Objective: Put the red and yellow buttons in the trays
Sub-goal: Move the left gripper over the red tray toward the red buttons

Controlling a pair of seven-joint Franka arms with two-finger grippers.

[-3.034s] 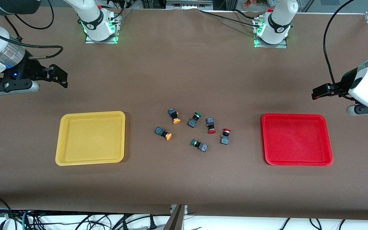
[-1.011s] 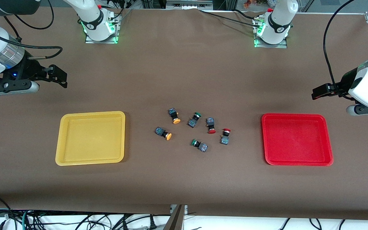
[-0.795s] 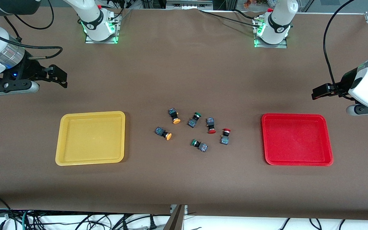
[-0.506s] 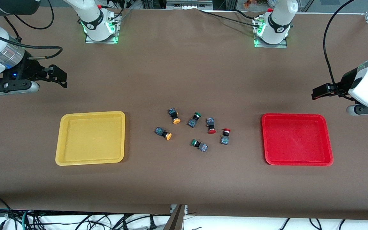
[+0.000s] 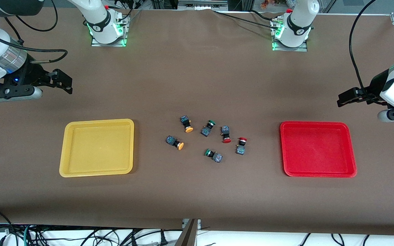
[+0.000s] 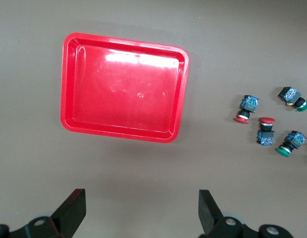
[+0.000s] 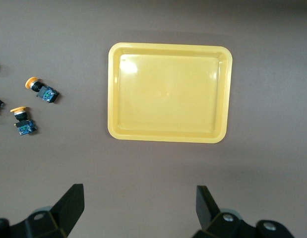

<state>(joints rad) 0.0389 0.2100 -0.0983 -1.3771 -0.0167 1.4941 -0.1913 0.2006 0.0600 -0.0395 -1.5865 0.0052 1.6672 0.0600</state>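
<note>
The buttons (image 5: pixel 207 138) cluster mid-table, bare cloth on all sides, between the yellow tray (image 5: pixel 96 147) and the red tray (image 5: pixel 317 149). Left gripper (image 6: pixel 141 213) and right gripper (image 7: pixel 138 208) hang wide open, empty, over the table ends.

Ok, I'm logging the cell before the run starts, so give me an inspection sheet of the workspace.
Surface: brown table cover, flat.
Job's things: yellow tray and red tray both empty; two yellow-capped buttons and two red-capped buttons loose between the trays.
Clutter: two green-capped buttons among them.
Grippers: left claw open, above the table by the red tray; right claw open, by the yellow tray.
Cables: bundles below the table's near edge.
Surroundings: white robot parts mounted at the table's far edge, a metal post at the near edge.
</note>
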